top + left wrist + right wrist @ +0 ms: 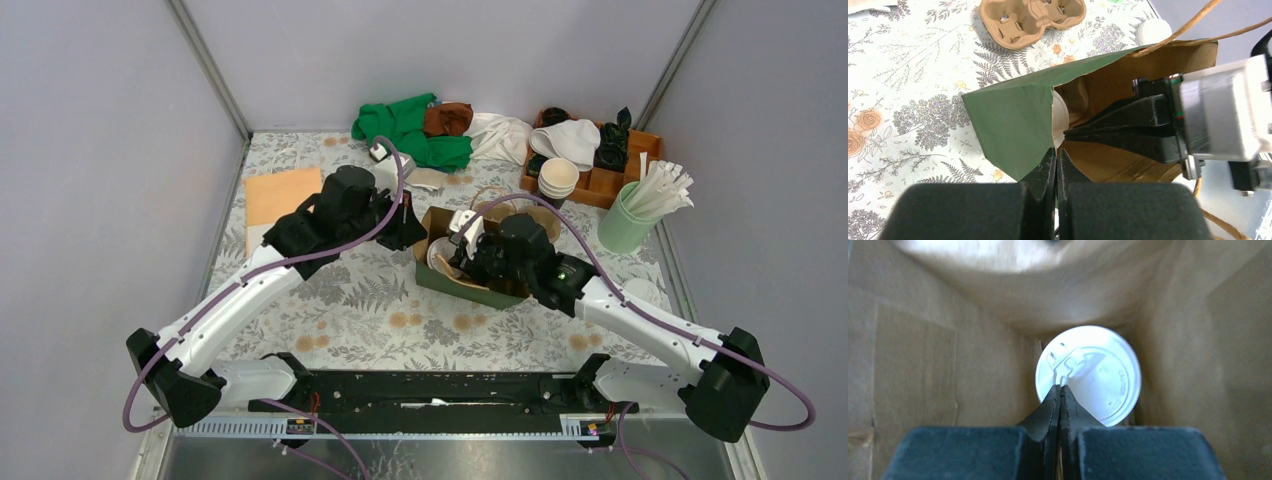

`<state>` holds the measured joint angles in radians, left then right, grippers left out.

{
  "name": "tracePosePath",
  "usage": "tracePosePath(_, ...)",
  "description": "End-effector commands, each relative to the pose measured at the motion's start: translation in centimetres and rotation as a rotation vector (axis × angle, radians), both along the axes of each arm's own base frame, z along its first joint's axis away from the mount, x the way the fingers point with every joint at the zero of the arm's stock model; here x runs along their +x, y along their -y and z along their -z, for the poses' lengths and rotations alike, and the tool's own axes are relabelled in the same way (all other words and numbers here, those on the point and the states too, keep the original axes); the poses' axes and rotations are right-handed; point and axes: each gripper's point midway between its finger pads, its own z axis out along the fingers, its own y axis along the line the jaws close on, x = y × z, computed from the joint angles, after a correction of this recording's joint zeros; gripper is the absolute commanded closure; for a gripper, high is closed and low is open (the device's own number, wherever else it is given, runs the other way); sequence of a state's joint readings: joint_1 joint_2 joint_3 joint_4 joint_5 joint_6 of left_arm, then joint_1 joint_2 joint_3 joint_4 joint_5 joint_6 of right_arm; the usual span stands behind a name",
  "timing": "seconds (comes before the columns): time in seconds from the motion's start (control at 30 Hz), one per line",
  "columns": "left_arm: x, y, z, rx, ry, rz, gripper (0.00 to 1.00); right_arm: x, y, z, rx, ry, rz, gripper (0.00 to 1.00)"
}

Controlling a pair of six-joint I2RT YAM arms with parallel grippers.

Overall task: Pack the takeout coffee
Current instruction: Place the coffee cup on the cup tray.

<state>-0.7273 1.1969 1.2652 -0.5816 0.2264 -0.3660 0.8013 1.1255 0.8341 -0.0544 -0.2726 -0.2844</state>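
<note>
— At six o'clock, left claw (1056, 159) pinches the bag (1013, 120) at its rim. The right?
— Right claw (1060, 390), pressed together, touches the coffee (1098, 377) on its lid at eight, deep inside the bag. Bagging seems nearly done; next, withdraw straight, without dragging it out.

Left wrist: coffee (1060, 117) shows only a white sliver past the bag (1013, 125) flap; carrier (1030, 20) cut at 12 o'clock. Right wrist: lid (1088, 375) hides the cup body.

Green cloth (410, 128) back ctr; cup stack (558, 178), straws (662, 190) right.
</note>
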Motion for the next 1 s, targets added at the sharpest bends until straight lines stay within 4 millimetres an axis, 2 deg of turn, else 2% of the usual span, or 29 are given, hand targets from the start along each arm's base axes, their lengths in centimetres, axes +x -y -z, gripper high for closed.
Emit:
tracePosePath(0.0,0.4,0.3,-2.9,-0.062,0.119,0.010,1.00,0.4,0.5,-0.6,-0.007,0.094,0.001,1.00)
tracePosePath(0.13,-0.2,0.5,-2.9,-0.050,0.161,0.051,1.00,2.4,0.7,-0.7,-0.002,0.152,0.087,1.00)
tracePosePath(0.4,-1.1,1.1,-1.7,-0.039,0.147,0.106,1.00,4.7,-1.2,-0.7,0.014,0.226,0.080,1.00)
tracePosePath(0.5,-1.2,1.2,-1.3,-0.032,0.142,0.121,1.00,4.7,-2.0,0.0,0.002,0.200,0.053,1.00)
tracePosePath(0.73,-1.6,1.2,-0.1,-0.024,0.097,0.117,1.00,3.5,-1.7,1.4,-0.031,0.150,0.008,1.00)
tracePosePath(0.97,-1.9,0.3,0.3,-0.008,0.024,0.054,1.00,2.5,-2.4,3.0,-0.089,0.066,-0.064,1.00)
